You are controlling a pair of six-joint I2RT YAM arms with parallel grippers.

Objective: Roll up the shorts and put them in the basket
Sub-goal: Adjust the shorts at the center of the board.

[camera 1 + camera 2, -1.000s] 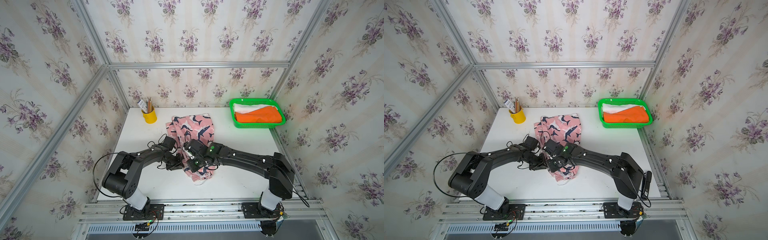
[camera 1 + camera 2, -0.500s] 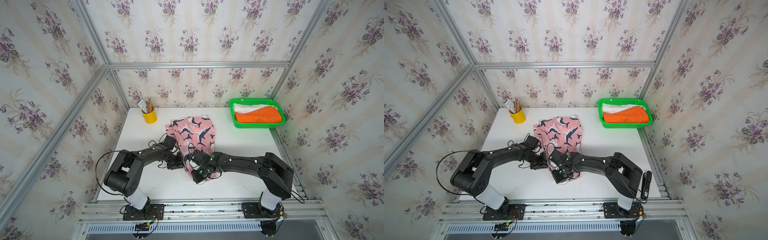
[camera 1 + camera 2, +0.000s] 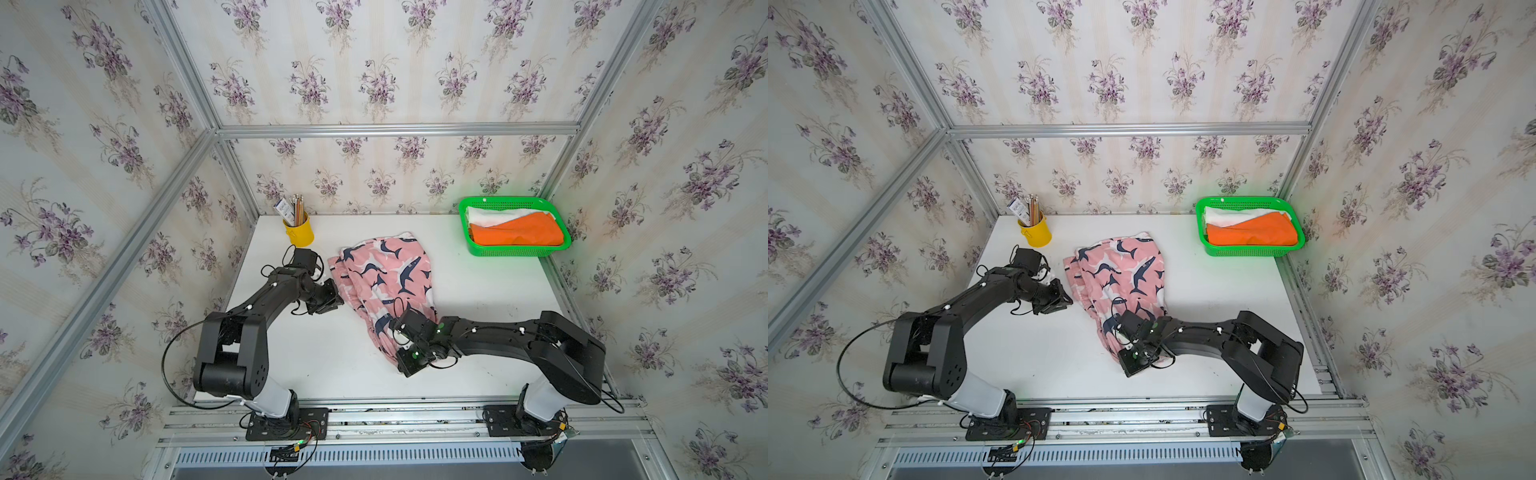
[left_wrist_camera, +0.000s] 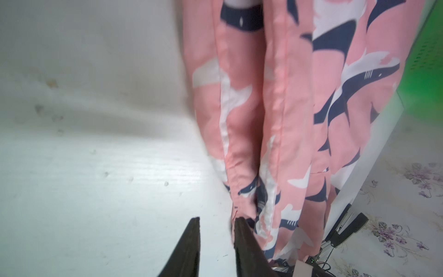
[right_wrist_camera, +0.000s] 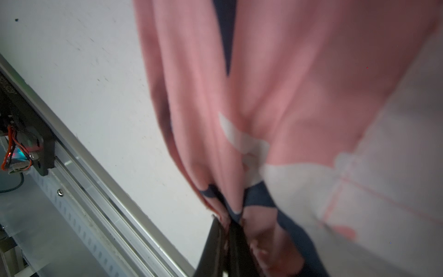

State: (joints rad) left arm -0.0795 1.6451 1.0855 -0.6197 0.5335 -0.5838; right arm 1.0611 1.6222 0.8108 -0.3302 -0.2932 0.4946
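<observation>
The pink whale-print shorts (image 3: 388, 274) (image 3: 1125, 270) lie lengthwise in long folds mid-table. My right gripper (image 5: 224, 221) is shut on their near end (image 3: 395, 332) (image 3: 1121, 328), with pink and navy cloth pinched between the fingers. My left gripper (image 4: 217, 219) sits at the shorts' left edge (image 3: 338, 301) (image 3: 1068, 300). It is open a little, bare table shows between its fingers, and the cloth's edge is clear of the fingertips. The orange shorts (image 3: 517, 235) and the white shorts (image 3: 490, 216) lie folded in the green basket (image 3: 511, 201).
A yellow cup (image 3: 299, 235) of pencils stands at the back left, just behind my left arm. The basket sits in the back right corner against the wall. An aluminium rail (image 5: 96, 172) runs along the table's front edge close to my right gripper.
My left gripper has opened, let go of the cloth and drawn back left. My right gripper has pulled the near end toward the front, stretching the shorts out.
</observation>
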